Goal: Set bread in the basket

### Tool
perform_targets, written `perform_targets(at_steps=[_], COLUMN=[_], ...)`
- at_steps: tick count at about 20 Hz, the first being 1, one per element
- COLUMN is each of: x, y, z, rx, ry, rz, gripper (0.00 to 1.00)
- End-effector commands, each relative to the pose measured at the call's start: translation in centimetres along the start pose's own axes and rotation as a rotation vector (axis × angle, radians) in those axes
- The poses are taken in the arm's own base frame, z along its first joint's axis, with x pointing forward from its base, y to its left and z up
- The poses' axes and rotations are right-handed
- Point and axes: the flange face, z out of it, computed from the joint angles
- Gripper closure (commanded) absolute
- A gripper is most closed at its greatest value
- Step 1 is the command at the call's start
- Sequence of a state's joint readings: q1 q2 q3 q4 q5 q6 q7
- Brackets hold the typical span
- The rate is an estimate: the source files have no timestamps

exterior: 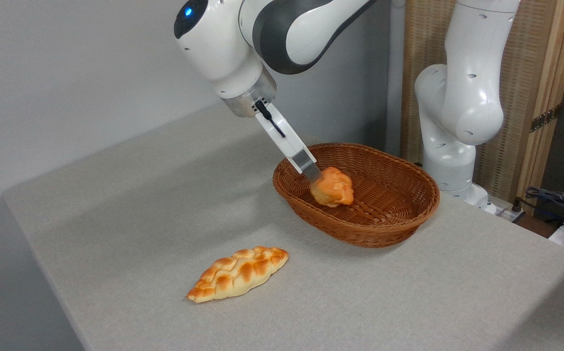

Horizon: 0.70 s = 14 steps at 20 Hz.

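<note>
The bread point(333, 187), a small round golden-orange bun with a cracked top, is inside the reddish-brown wicker basket point(399, 219), low over its left half. My gripper point(317, 179) reaches down from the upper left and is opening at the bread's left side. One metal finger point(310, 168) shows; the other is hidden behind the bun. Whether the bun rests on the basket floor or is just above it is unclear.
A long braided loaf point(238, 273) lies on the grey table point(130, 214) in front of the basket, to its left. The robot's white base point(453, 126) stands behind the basket at the right. Cables point(560, 204) lie at the far right.
</note>
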<state>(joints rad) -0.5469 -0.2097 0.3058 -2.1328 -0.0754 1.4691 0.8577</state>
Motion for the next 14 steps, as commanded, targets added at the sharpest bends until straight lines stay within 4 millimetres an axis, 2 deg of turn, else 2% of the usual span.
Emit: perform_targets(at_steps=[1,2,5,9,10,14], x=[0.2,0.4,0.7,0.3,0.0,-0.3], y=[-0.2,-0.3,-0.9,-2.3,-2.7,-3.6], z=[-0.5,-1.1,-5.5,-10.0,-10.8,-11.8], rx=[0.02,0.045,0.183,0.369,0.412,0.461], ry=[0.034,0.048,0.164,0.293,0.308,0.347], rz=[0.016,0.016,0.01,-0.041,-0.079,-0.168], gripper=[0.0,0.0,0.0,0.0,0.0,0.0])
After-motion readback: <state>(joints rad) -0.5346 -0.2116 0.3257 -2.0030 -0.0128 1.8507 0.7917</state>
